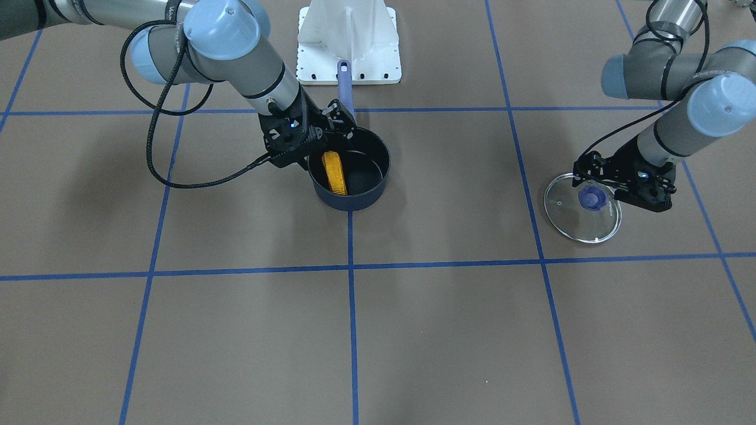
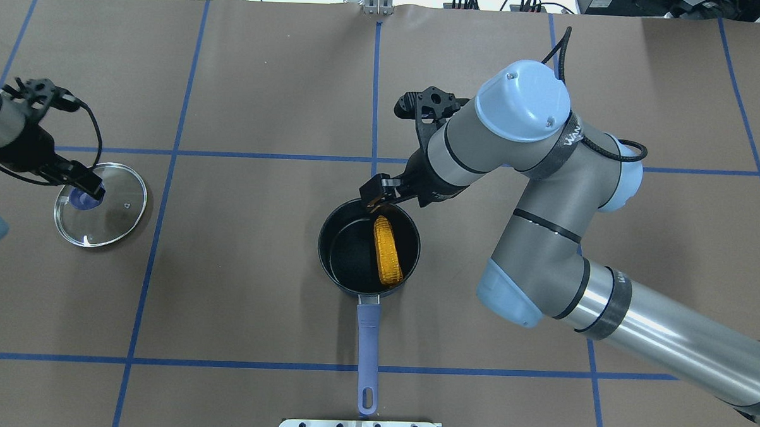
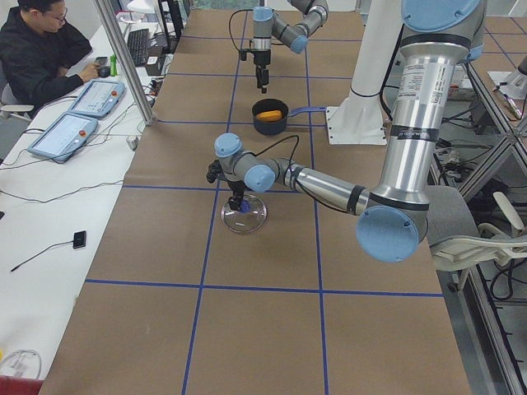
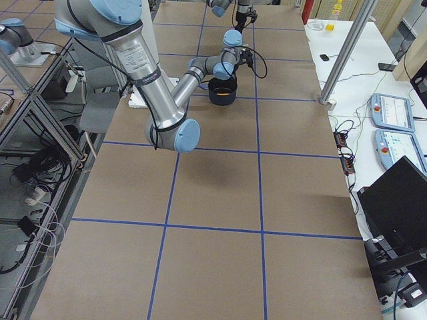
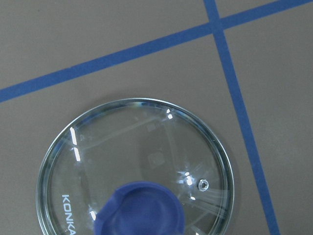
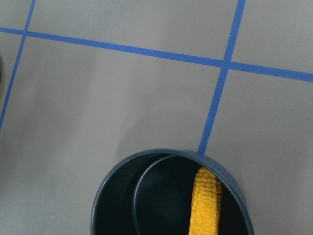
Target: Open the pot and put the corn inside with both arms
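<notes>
Black fingers of the right gripper (image 1: 331, 139) hang just above the pot (image 1: 354, 202) in the front-facing view. They are parted and hold nothing. The corn (image 1: 335, 173) lies inside the pot, along the wall on the robot's right. The pot's handle (image 1: 344, 82) points at a white base plate (image 1: 348, 41). Well apart from it, the left gripper (image 1: 593, 183) sits low at the knob (image 1: 591, 198) of the lid (image 1: 582, 227), which lies flat on the table (image 1: 449, 330). I cannot tell whether it grips the knob.

From overhead, brown table surface shows on every side of the pot and the lid, with a wide stretch between them.

The left view shows pot and lid far apart along the table, with the left gripper over the lid but too small to judge.

The left wrist view shows the lid's glass and knob, with no finger in frame.

The right wrist view looks down on the pot's rim and the corn's tip, with a blue tape cross (image 6: 226, 62) just beyond.
</notes>
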{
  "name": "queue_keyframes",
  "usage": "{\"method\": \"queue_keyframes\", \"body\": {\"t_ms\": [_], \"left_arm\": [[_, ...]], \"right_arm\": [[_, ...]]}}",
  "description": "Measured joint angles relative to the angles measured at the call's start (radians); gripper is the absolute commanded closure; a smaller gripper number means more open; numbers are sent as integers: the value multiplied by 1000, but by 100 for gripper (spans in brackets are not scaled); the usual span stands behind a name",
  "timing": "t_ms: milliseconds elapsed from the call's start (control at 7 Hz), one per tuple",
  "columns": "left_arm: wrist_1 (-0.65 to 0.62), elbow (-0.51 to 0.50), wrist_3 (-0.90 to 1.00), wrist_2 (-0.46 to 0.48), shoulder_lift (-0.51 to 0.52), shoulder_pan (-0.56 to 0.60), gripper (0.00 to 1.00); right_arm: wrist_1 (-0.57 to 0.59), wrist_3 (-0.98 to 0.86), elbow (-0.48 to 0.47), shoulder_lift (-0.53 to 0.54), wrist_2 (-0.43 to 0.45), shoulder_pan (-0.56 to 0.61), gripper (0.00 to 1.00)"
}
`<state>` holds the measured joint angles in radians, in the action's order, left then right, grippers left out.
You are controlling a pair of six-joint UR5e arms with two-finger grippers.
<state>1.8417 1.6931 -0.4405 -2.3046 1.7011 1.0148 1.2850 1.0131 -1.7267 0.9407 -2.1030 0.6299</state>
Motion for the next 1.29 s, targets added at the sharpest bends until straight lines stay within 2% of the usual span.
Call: {"method": "queue_keyframes", "body": {"t_ms": [429, 714, 1000, 1286], "left_arm": [[-10, 45, 51, -4, -76, 216, 1], [-78, 50, 225, -8, -124, 332, 1], [-130, 46, 317, -9, -142, 382, 1], [-137, 47, 347, -11, -166, 395, 1]], "right_arm": [[2, -106, -2, 28, -13, 123, 0], [41, -149, -6, 87, -37, 218, 0], [217, -223, -54, 149, -100, 349, 0], [377, -442, -80, 244, -110, 477, 0]]}}
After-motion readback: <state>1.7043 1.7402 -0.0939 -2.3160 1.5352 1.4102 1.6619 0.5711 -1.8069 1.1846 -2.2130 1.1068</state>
